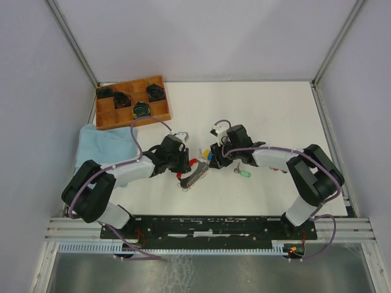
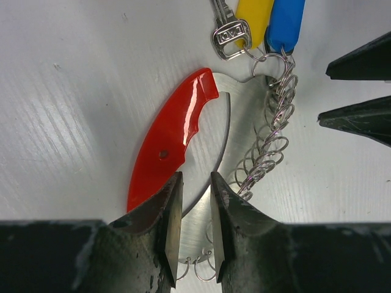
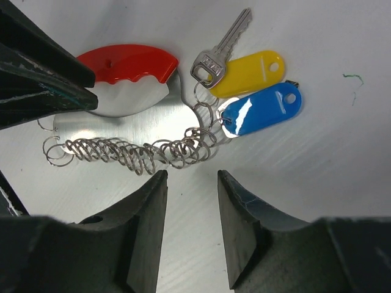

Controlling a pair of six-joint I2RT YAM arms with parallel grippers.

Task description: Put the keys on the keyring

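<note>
**Jaws.** The left jaws were narrowly parted, tips held over the opening beside the keyring's (image 2: 244, 116) steel plate, where the red grip (image 2: 174, 137) ran under one finger. The right jaws were spread and empty, poised just beside the chain (image 3: 134, 155) and facing the left jaws across the keyring.

**Keyring.** It lay flat on the bench (image 1: 275, 110) at mid-bench, between the two wrists. The chain trailed along the plate's edge from one end to the other.

**Progress.** One key (image 3: 220, 46) hung from a small ring at the chain's end, together with a yellow tag (image 3: 250, 73) and a blue tag (image 3: 263, 110). That much of the task appeared done. A green key (image 1: 243, 173) lay loose on the bench close by the right arm (image 1: 269, 157), well apart from any ring, so at least this one remained to be threaded. No other loose key could be made out with certainty.

**Arms.** The left arm (image 1: 131, 171) and the right arm reached inward from their bases, forearms low over the bench and wrists converging at the keyring.

**Surroundings.** A tray (image 1: 122, 119) of dark coils and a blue cloth (image 1: 101, 143) lay at the far left, well apart from the work.
</note>
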